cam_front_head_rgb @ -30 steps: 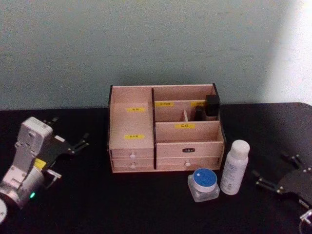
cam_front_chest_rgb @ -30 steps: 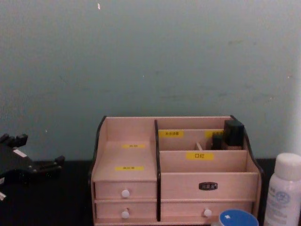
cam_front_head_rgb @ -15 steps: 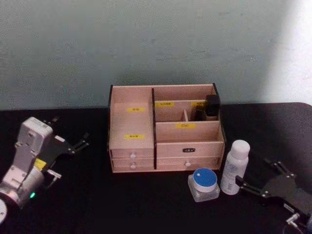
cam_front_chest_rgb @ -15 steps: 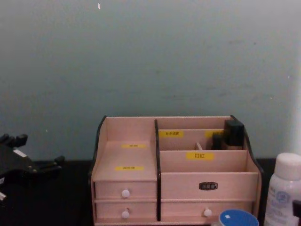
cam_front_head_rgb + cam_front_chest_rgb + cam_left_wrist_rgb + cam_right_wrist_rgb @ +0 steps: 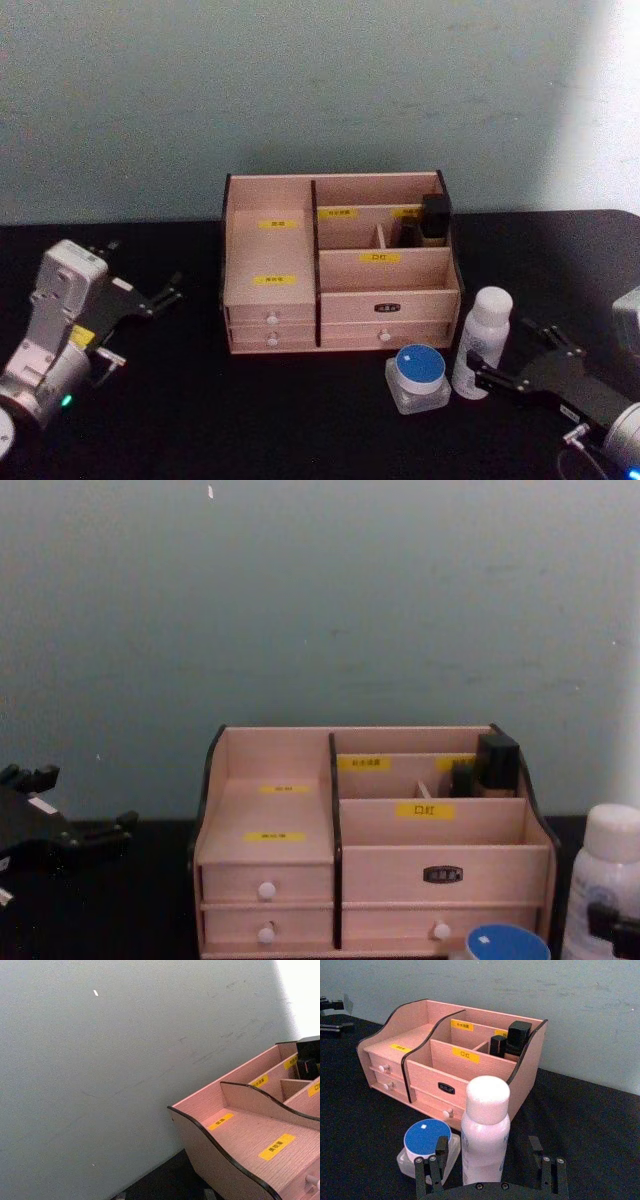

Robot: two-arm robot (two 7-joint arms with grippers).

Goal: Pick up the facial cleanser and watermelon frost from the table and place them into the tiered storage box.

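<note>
Two items to go: neither the bottle (image 5: 482, 343) nor the jar (image 5: 419, 378) is in the box (image 5: 390, 308). By my reading you are at the first grasp, with nothing placed yet.
Head view, items: both stand on the desk (image 5: 300, 425) just in front of the box's right front corner, the jar just left of the bottle.
Head view, right claw (image 5: 500, 350): spread wide and holding nothing, with one finger on each side of the bottle's lower body.
Head view, left claw (image 5: 145, 265): open and empty, parked well left of the box.
Left wrist view: the box (image 5: 240, 1140) shows its stepped left compartment, which is bare.
Right wrist view: the bottle (image 5: 486, 1130) stands upright between the spread fingers. You cannot tell whether either pad touches it. The jar (image 5: 426, 1140) sits just outside one finger.
Chest view: the bottle (image 5: 605, 865) is at the right edge with a dark finger across its base, and the jar's blue lid (image 5: 508, 945) is beside it.
Change over the last second: the right claw has come in from the desk's right side to straddle the bottle. The bottle, jar and left claw have not shifted.
Left to do: close on the bottle, carry it to the box, then do the same for the jar.
</note>
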